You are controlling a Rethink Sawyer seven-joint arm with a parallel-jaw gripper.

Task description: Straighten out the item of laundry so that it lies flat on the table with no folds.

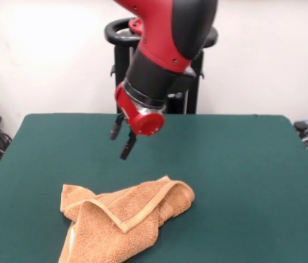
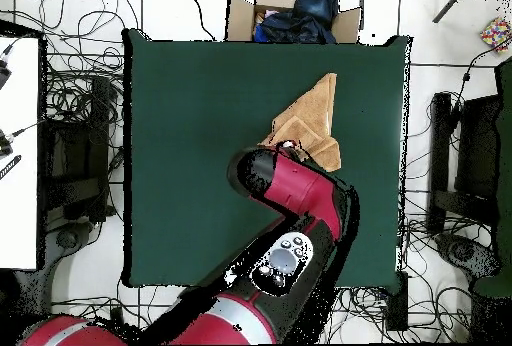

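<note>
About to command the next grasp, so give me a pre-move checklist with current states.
1. Gripper empty and open: ok, fingers apart, nothing held.
2. Gripper clear of the towel: ok, it hangs above the table.
3. Towel flat: not ok, bunched with a banded edge folded over.
4. Towel fully on the table: ok, it lies well inside the table's edges.
5. Graspable corner exposed: ok, a folded corner faces up.

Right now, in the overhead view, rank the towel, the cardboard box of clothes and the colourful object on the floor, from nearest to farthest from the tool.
1. The towel: on the green table, right beside the tool.
2. The cardboard box: off the table's top edge.
3. The colourful object: on the floor in the top-right corner.
</note>
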